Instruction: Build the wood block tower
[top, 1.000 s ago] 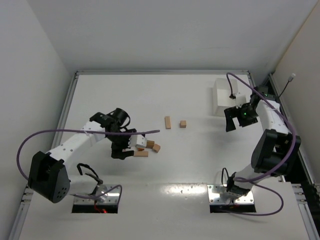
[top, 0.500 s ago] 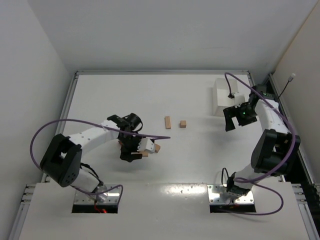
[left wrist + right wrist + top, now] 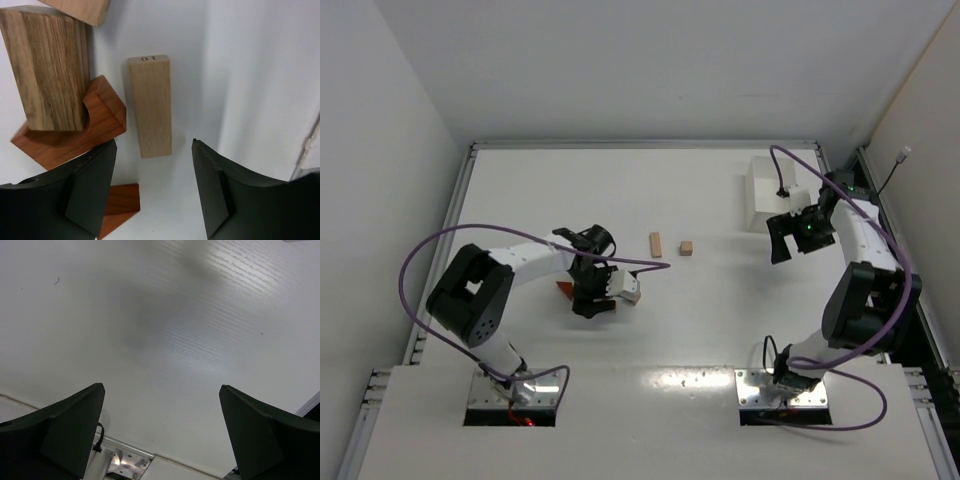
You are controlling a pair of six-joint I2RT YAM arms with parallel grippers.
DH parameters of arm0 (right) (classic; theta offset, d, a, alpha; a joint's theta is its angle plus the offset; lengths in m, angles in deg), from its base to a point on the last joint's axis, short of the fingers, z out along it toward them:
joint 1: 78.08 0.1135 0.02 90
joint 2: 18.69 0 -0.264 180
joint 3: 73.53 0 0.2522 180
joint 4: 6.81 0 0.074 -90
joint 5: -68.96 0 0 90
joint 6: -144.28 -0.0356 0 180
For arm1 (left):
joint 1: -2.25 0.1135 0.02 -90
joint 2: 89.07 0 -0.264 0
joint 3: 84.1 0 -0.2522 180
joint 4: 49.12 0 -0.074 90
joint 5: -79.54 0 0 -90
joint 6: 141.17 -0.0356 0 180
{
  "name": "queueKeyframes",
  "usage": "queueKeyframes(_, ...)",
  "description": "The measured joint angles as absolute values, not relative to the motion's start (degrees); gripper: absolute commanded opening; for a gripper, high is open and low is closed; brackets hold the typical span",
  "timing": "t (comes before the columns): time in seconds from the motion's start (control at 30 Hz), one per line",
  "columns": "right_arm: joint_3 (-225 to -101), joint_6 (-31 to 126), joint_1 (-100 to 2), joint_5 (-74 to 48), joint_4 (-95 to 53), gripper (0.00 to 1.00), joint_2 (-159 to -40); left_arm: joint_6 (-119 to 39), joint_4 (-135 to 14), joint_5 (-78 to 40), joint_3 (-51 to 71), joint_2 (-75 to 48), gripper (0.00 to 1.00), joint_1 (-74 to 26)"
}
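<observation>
1. Blocks (image 3: 655,244) lie loose on the counter (image 3: 720,330); no tower stands yet.
2. Left gripper (image 3: 153,147) is open around the pale bar (image 3: 150,105), likely to grab it.
3. Right gripper (image 3: 161,386) hangs wide open, holding nothing.

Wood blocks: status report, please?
Left gripper open over pale bar, lying flat. Right gripper open, empty. Reddish block close beside bar.

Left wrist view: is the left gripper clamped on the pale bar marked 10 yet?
No, the pale bar lies flat on the table with clear gaps to both fingers of the left gripper.
</observation>
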State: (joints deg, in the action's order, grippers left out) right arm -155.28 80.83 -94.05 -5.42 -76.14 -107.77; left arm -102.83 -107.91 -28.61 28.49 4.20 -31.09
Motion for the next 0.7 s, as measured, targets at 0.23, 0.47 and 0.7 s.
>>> queueKeyframes(0.23,-155.3,80.8,-94.1,-5.4,-76.6,0.97,-106.9,-102.2,-106.3,-28.0,27.1,7.3,0.54,-31.9)
queueKeyframes(0.47,-155.3,80.8,-94.1,-5.4,-76.6,0.97,-106.8,-101.7,-104.5,-28.1,27.1,7.5,0.46,-36.0)
queueKeyframes(0.7,-155.3,80.8,-94.1,-5.5,-76.6,0.97,-106.8,-100.1,-100.4,-27.4,29.7,5.8,0.26,-38.6)
